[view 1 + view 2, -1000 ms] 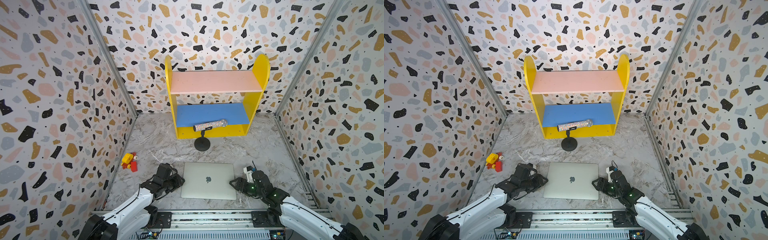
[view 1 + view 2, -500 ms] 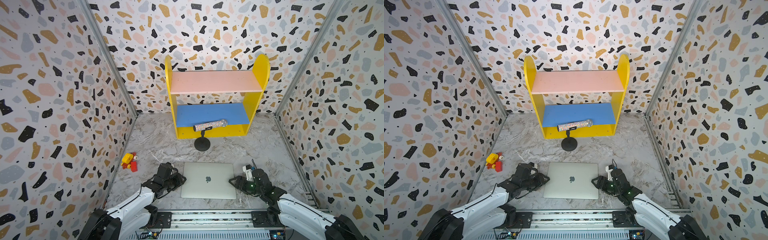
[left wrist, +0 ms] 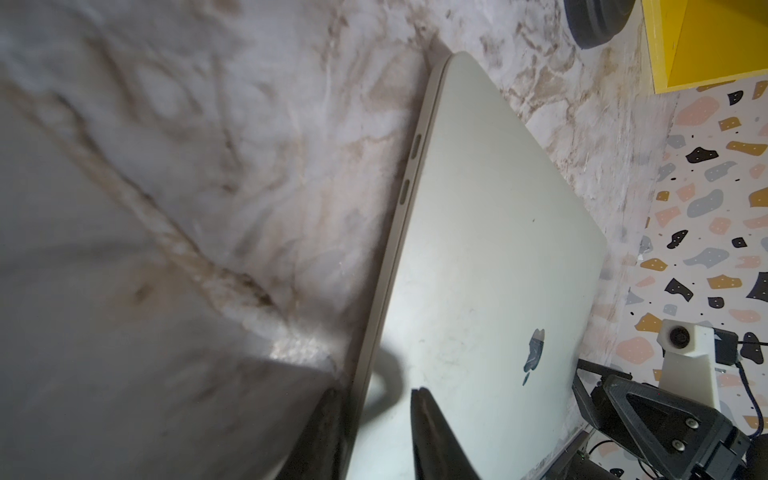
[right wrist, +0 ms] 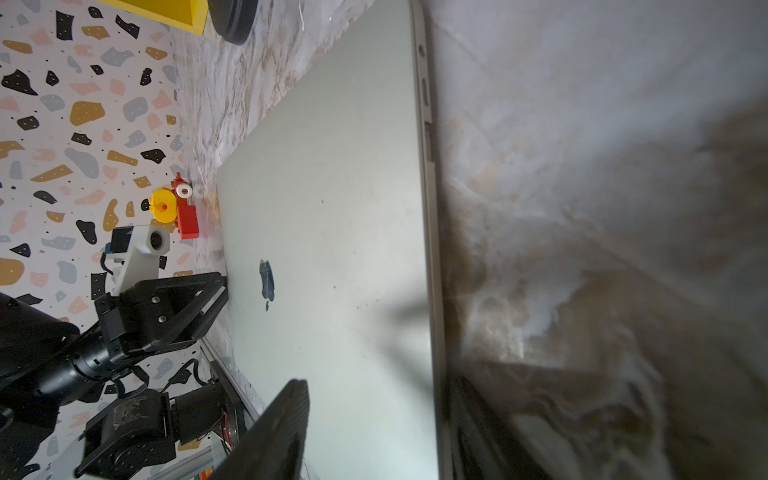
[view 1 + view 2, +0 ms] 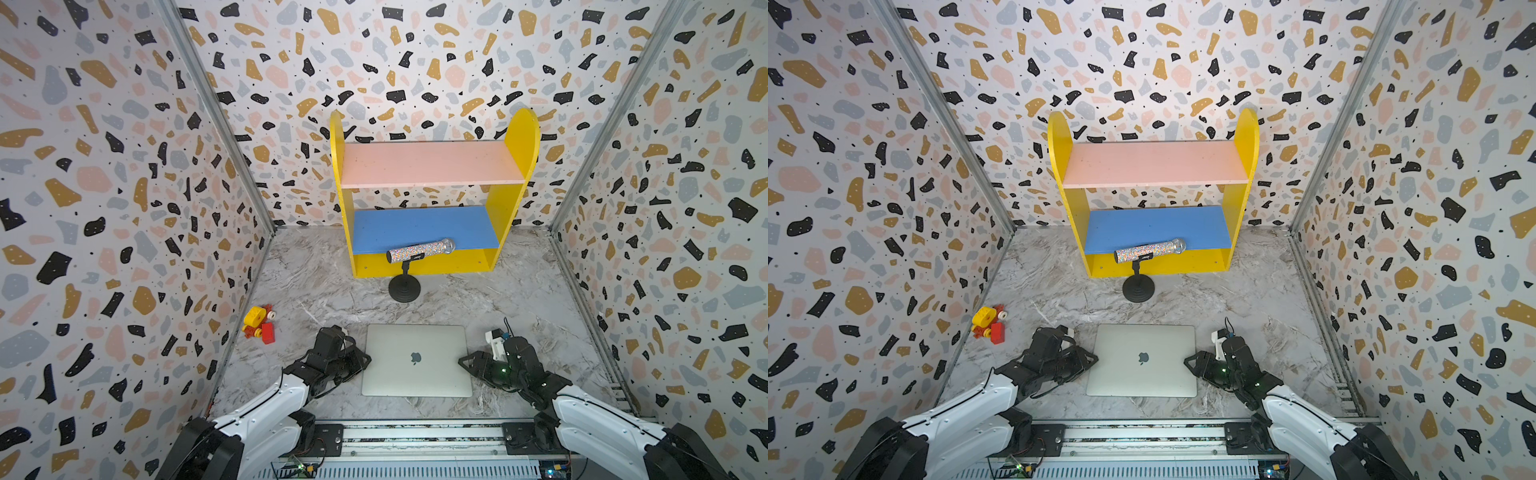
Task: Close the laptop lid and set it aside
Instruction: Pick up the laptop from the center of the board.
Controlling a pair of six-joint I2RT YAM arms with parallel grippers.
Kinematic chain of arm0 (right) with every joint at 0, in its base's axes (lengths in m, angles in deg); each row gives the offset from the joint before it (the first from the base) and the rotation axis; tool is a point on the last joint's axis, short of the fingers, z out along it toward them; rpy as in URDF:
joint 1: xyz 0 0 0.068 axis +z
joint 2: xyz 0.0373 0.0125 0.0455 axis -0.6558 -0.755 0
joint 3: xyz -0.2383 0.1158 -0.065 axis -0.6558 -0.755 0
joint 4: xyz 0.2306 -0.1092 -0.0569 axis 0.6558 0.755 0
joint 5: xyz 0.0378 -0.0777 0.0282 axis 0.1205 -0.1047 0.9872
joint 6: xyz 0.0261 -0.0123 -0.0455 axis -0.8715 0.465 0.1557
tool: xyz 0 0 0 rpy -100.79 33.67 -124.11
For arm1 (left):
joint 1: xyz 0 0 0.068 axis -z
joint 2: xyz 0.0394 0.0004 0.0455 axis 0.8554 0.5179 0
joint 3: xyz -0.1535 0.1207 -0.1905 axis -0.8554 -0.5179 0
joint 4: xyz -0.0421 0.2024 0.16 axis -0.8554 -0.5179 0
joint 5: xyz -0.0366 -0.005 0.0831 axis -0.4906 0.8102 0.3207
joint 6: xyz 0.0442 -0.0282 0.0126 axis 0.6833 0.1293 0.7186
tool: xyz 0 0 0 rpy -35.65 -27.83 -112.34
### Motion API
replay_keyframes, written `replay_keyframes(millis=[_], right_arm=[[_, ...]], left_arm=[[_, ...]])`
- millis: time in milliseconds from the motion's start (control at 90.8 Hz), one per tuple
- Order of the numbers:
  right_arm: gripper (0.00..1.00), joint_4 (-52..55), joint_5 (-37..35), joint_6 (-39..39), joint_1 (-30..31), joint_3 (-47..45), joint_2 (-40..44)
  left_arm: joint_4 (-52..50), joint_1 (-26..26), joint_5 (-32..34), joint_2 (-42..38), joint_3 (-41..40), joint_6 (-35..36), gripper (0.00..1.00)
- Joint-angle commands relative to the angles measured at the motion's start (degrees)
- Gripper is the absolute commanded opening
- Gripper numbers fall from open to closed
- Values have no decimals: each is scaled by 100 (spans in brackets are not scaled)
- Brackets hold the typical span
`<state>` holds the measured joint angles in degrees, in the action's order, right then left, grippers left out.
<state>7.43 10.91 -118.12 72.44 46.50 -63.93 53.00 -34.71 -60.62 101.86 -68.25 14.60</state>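
Note:
The silver-grey laptop [image 5: 417, 374] [image 5: 1142, 376] lies flat on the marble table near its front edge. The laptop lid [image 5: 415, 340] [image 3: 478, 249] [image 4: 332, 208] is down on the base, apple logo up. My left gripper [image 5: 365, 360] [image 5: 1094, 358] [image 3: 376, 392] is at the laptop's left edge. It is open and straddles the edge, one finger low beside it and one just above the lid. My right gripper [image 5: 463, 361] [image 5: 1188, 360] [image 4: 380, 382] straddles the right edge with a wider gap, open.
A yellow shelf unit [image 5: 517, 166] with pink and blue boards stands at the back wall. A glittery microphone [image 5: 419, 250] on a black stand [image 5: 404, 289] is in front of it. A red and yellow toy [image 5: 259, 322] lies by the left wall. Terrazzo walls enclose three sides.
Both grippers have narrowed their jaws around the laptop's side edges and the right arm has edged inward. The laptop has not moved.

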Motion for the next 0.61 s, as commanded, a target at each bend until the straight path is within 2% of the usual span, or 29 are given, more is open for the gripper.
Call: replay_keyframes(millis=[0, 374, 595], right_arm=[[55, -6, 234, -90, 16, -36, 158], [54, -11, 295, -414, -6, -66, 722], [53, -489, 480, -657, -10, -141, 741]], left_arm=[[99, 16, -212, -59, -136, -81, 28], [593, 16, -488, -346, -255, -277, 27], [913, 14, -657, -470, -332, -398, 26]])
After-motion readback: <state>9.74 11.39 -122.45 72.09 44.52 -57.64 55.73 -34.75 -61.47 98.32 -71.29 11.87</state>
